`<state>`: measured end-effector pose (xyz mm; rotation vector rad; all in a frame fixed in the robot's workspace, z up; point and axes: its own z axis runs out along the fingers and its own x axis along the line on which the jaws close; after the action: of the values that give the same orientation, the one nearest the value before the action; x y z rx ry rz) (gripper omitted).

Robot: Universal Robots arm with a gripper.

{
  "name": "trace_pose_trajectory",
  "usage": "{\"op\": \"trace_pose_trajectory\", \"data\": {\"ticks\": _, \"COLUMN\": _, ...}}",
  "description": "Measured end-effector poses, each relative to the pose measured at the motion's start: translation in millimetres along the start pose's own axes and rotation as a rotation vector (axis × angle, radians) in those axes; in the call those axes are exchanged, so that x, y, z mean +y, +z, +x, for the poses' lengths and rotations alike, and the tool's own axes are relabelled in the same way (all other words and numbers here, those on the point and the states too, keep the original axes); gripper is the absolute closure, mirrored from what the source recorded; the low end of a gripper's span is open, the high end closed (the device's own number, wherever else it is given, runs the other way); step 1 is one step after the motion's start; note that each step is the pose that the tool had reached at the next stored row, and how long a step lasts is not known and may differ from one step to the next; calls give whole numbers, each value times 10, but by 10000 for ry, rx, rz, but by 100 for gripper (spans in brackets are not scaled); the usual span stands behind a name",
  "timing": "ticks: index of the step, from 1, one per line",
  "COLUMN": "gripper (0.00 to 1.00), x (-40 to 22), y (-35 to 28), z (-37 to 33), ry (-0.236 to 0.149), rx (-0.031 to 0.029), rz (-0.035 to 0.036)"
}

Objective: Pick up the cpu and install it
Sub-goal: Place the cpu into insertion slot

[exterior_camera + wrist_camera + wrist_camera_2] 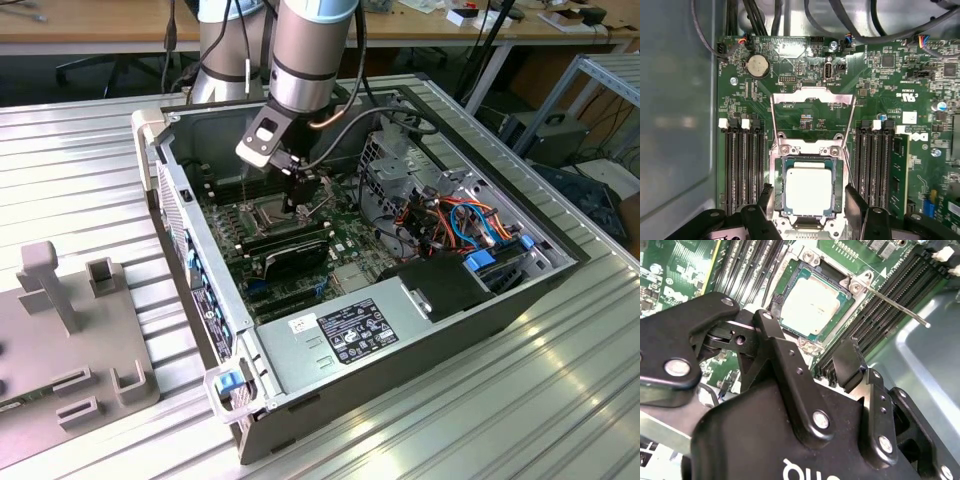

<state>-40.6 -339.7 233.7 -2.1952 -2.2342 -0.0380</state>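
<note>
One gripper (812,327) spread over seated cpu (808,186) | case (192,250) on ribbed metal table (500,420) | desks (100,25) behind

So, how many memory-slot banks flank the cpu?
2: one bank on one side of the cpu, the other bank opposite; the end effector partly hides both.

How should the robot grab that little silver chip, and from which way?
By two opposite thin edges, coming straight down from above. The chip lies flat in its socket, with the metal frame flipped open, so probably only its top is free; memory slots crowd both sides.
</note>
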Motion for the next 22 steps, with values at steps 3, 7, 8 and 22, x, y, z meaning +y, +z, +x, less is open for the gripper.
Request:
{"op": "trace_pose_trajectory", "data": {"ticks": 3, "gripper": 32, "x": 1, "y": -6, "z": 1, "ry": -1, "rx": 2, "rz": -1}}
{"op": "trace_pose_trajectory", "data": {"ticks": 7, "gripper": 32, "x": 0, "y": -10, "z": 0, "ry": -1, "rx": -1, "rz": 1}}
{"op": "trace_pose_trajectory", "data": {"ticks": 8, "gripper": 32, "x": 0, "y": -10, "z": 0, "ry": 0, "rx": 0, "rz": 1}}
{"op": "trace_pose_trajectory", "data": {"ticks": 22, "gripper": 32, "x": -6, "y": -10, "z": 29, "ry": 1, "rx": -1, "rz": 1}}
